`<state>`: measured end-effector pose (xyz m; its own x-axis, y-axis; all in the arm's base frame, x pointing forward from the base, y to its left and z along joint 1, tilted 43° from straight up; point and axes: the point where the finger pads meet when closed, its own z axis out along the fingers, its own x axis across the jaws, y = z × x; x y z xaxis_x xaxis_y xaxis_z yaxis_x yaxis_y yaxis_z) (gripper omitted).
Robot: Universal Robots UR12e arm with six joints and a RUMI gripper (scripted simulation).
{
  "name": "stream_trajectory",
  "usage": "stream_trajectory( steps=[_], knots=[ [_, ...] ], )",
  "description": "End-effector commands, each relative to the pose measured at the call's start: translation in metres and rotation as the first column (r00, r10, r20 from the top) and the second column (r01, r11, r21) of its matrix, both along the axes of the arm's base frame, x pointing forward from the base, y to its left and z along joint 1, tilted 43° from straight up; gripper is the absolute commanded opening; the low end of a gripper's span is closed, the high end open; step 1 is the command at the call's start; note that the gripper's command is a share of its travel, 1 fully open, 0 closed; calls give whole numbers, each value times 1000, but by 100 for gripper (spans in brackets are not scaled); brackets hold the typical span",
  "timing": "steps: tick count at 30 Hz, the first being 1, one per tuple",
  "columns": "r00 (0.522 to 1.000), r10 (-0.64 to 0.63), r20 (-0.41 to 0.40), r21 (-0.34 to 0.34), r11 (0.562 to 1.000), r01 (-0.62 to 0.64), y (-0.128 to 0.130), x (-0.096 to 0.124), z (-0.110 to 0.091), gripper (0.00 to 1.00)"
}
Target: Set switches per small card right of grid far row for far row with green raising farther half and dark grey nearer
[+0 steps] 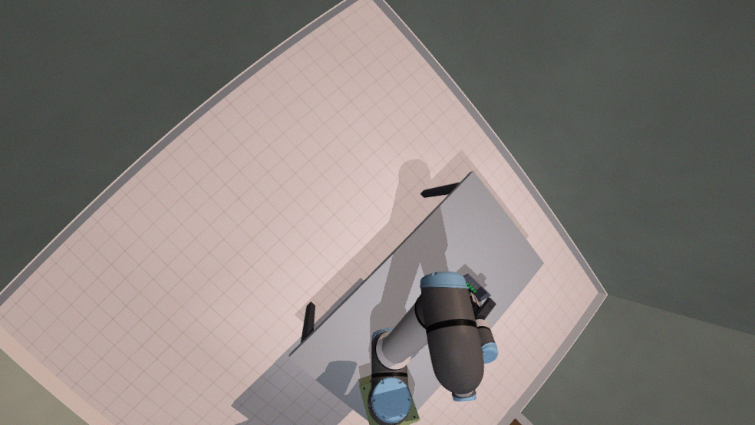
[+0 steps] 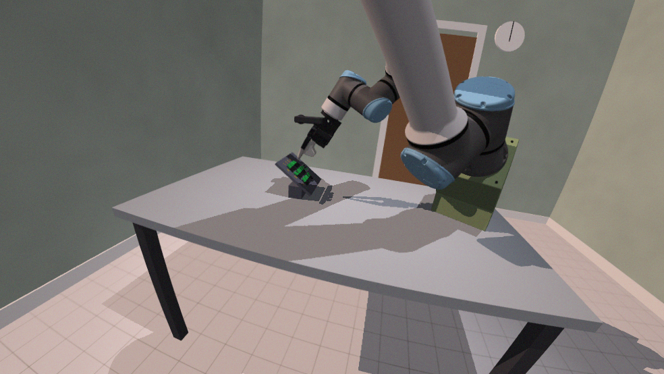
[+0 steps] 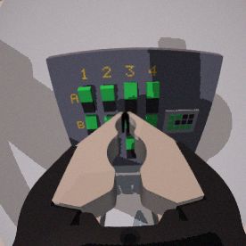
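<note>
The dark switch panel (image 1: 483, 291) (image 2: 311, 174) (image 3: 205, 71) stands tilted on the table. In the wrist view, switches A1 (image 3: 85, 94) and A2 (image 3: 107, 94) seem to have green raised. A3 (image 3: 130, 90) and A4 (image 3: 152, 89) look flatter on the green side; their tilt is uncertain. B1 (image 3: 91, 121), B4 (image 3: 151, 119) and C3 (image 3: 130, 143) show partly; the fingers cover most of rows B and C. The card (image 3: 182, 120) seems to read green-green-dark-dark, green-dark-dark-dark, then all green. My gripper (image 2: 299, 155) (image 3: 125, 114) is shut and empty, tips over column 3 near B3; contact is unclear.
The panel's block base (image 2: 295, 190) rests on the grey table (image 1: 491, 222) (image 2: 208, 183). The green arm mount (image 2: 464, 204) stands at the table's other end. The upper arm hides part of the table from above. Walls stand beyond the table.
</note>
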<state>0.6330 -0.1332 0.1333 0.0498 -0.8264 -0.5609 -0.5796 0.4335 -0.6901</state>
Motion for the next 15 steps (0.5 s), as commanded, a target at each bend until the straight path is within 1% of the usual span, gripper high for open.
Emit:
stream_trajectory(
  steps=[1,15],
  knots=[
    [1000,-1,1,-1,1000,1,24,-12,-10,0],
    [1000,-2,1,-1,1000,2,28,-13,-12,0]
  ],
)
